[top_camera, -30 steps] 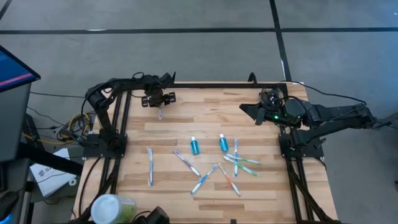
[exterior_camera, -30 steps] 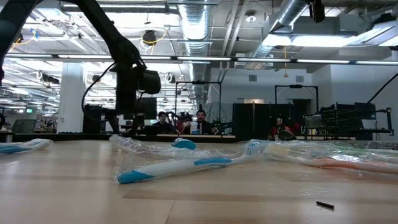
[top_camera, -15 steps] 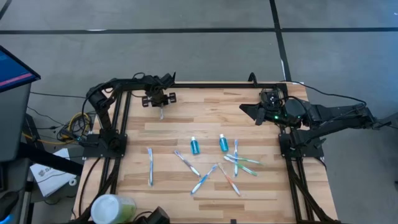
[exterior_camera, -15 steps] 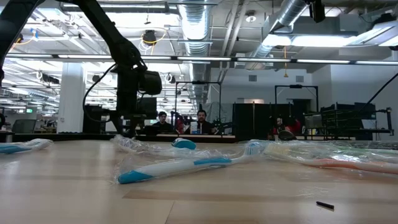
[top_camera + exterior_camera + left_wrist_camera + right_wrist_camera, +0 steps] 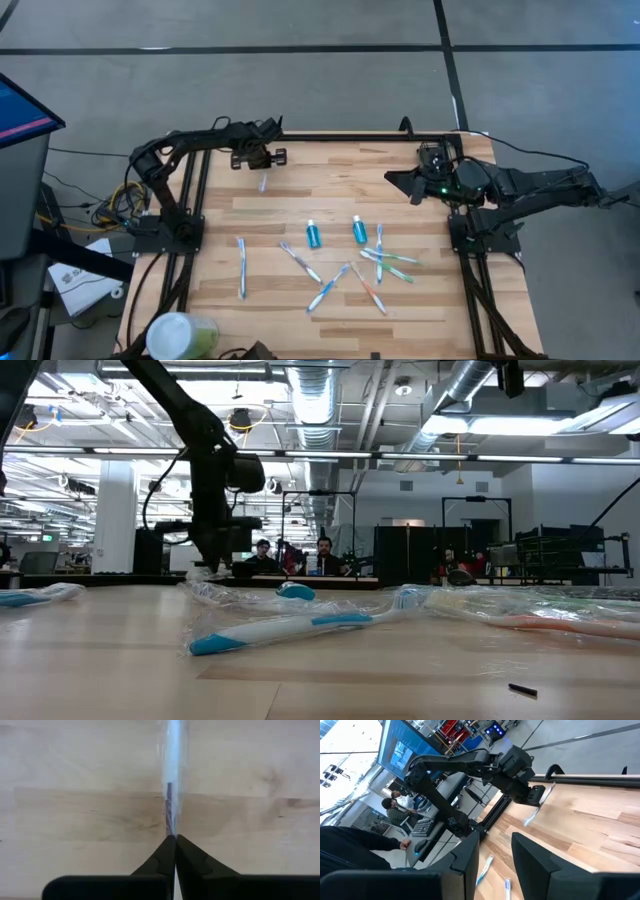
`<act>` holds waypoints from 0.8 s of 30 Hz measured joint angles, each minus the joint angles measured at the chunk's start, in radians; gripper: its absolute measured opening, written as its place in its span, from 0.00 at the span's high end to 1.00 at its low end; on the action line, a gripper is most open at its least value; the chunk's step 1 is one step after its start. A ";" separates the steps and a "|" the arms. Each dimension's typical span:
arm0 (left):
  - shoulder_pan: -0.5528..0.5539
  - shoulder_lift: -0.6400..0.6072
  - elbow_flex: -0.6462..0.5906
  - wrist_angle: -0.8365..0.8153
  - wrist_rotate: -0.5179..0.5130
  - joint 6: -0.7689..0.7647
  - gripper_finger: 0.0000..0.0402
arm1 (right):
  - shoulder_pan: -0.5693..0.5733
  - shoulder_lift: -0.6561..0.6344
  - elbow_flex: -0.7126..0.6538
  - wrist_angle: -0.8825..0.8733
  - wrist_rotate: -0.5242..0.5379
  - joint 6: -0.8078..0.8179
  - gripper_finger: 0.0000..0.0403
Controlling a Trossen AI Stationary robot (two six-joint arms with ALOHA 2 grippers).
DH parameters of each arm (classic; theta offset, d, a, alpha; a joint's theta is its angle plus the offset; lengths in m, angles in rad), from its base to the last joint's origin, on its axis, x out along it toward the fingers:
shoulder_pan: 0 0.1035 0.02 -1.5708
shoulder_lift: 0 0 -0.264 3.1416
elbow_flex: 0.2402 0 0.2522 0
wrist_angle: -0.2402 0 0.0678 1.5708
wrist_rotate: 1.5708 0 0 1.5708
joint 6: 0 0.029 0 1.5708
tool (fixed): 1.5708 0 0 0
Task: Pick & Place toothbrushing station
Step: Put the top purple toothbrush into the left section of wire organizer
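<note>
- The left gripper (image 5: 262, 160) is near the far edge of the worktop (image 5: 330, 170), toward the far left corner.
- Its two fingers (image 5: 162, 862) are pressed together and pinch the end of a wrapped toothbrush (image 5: 172, 770). The toothbrush points away from the fingertips, toward the middle of the worktop.
- In the low view the left arm comes down from above, and the left gripper is just above the wood at the far side.
- The right gripper (image 5: 392, 178) waits above the far right corner. Its fingers (image 5: 470, 855) are spread apart and there is nothing between them.
- A small dark shape shows at the near edge, just beside the pale green cup (image 5: 180, 335) in the near left corner. It is well apart from both grippers.
- Two small blue bottles lie on their sides near the middle of the worktop.
- Several wrapped toothbrushes (image 5: 375, 262) lie scattered between the middle and the near edge.
- One more toothbrush (image 5: 241, 267) lies alone toward the left edge.
</note>
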 joint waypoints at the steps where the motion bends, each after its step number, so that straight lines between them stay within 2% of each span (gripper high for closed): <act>1: 0.000 -0.006 0.000 -0.001 -0.002 0.000 1.00 | 0.000 0.000 0.000 0.000 0.000 0.000 0.73; 7: -0.012 -0.014 0.000 -0.007 0.027 0.002 1.00 | 0.000 0.000 0.000 0.000 -0.005 0.000 0.73; 15: -0.079 -0.023 0.000 -0.002 0.118 0.034 1.00 | 0.000 0.000 0.000 -0.018 -0.030 -0.003 0.73; 24: -0.186 -0.166 0.000 0.036 0.121 -0.003 1.00 | 0.000 0.000 0.000 -0.020 -0.089 -0.009 0.73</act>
